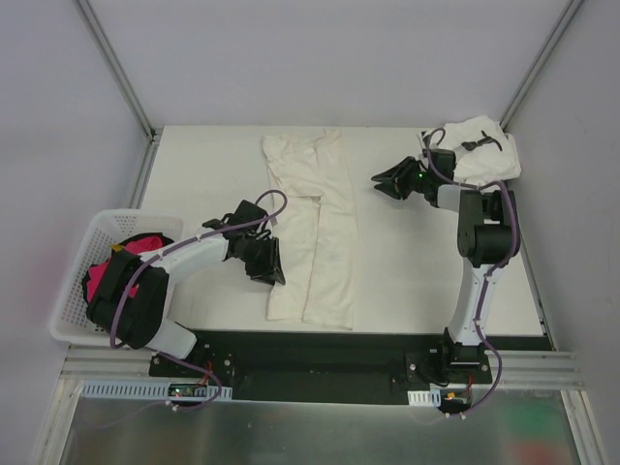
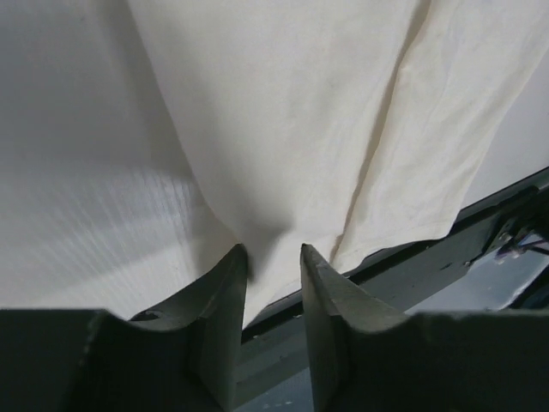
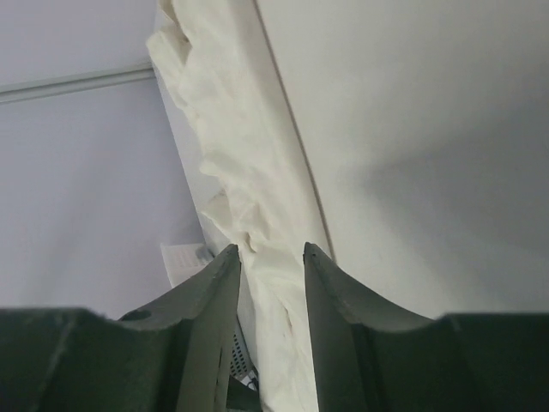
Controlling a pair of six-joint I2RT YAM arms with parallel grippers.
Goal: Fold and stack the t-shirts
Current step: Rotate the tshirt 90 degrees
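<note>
The plain cream-white t-shirt (image 1: 312,228) lies folded lengthwise into a long strip down the middle of the table. It fills the left wrist view (image 2: 300,112) and shows as a rumpled strip in the right wrist view (image 3: 232,129). The white t-shirt with black marks (image 1: 481,147) lies folded at the back right corner. My left gripper (image 1: 274,263) is open at the strip's near left edge, its jaws (image 2: 273,253) apart just short of the hem. My right gripper (image 1: 386,181) is open and empty over bare table to the right of the strip, its jaws (image 3: 272,249) facing the strip.
A white basket (image 1: 73,291) holding pink and dark clothes (image 1: 97,281) stands at the left table edge, beside the left arm. A dark rail (image 1: 310,344) runs along the near edge, also in the left wrist view (image 2: 429,266). Grey walls enclose the table.
</note>
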